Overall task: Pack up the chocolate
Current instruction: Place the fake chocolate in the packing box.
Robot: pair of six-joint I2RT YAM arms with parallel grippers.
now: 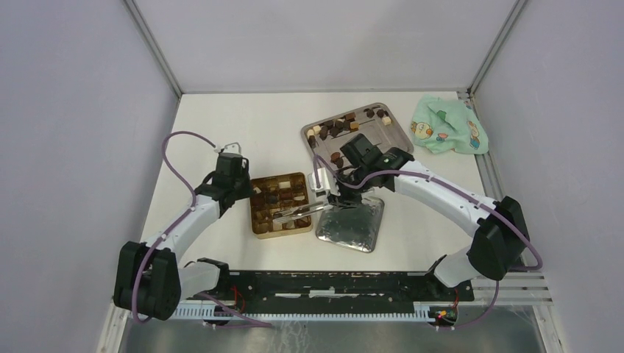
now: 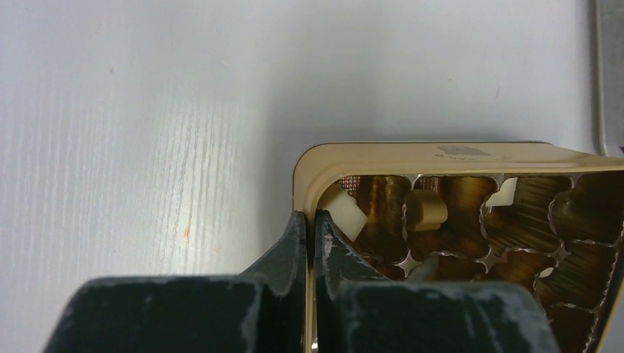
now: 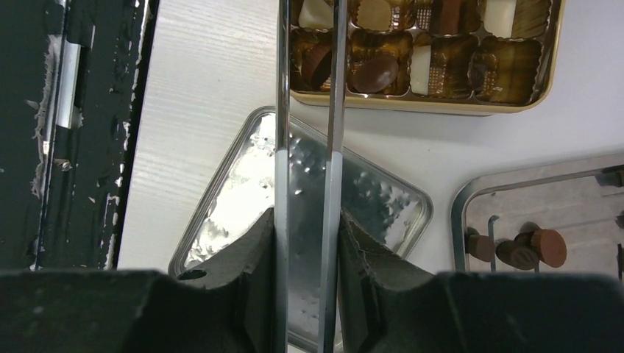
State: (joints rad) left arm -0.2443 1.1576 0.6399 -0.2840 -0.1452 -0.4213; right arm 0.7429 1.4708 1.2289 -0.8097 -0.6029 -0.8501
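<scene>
Pinches the tin (image 2: 441, 156) wall at its corner with the left gripper (image 2: 310, 224), pressed tight on the gold rim. Shows chocolate (image 2: 346, 213) in cells just right of that gripper. Squeezes tongs (image 3: 283, 110) in the right gripper (image 3: 305, 235), above a silver lid (image 3: 221, 198) on the desk (image 3: 206, 88). Reaches with the tong tips over the tin's filled cells ahead. Shows more pieces loose on a tray (image 3: 460, 209) to that gripper's right.
</scene>
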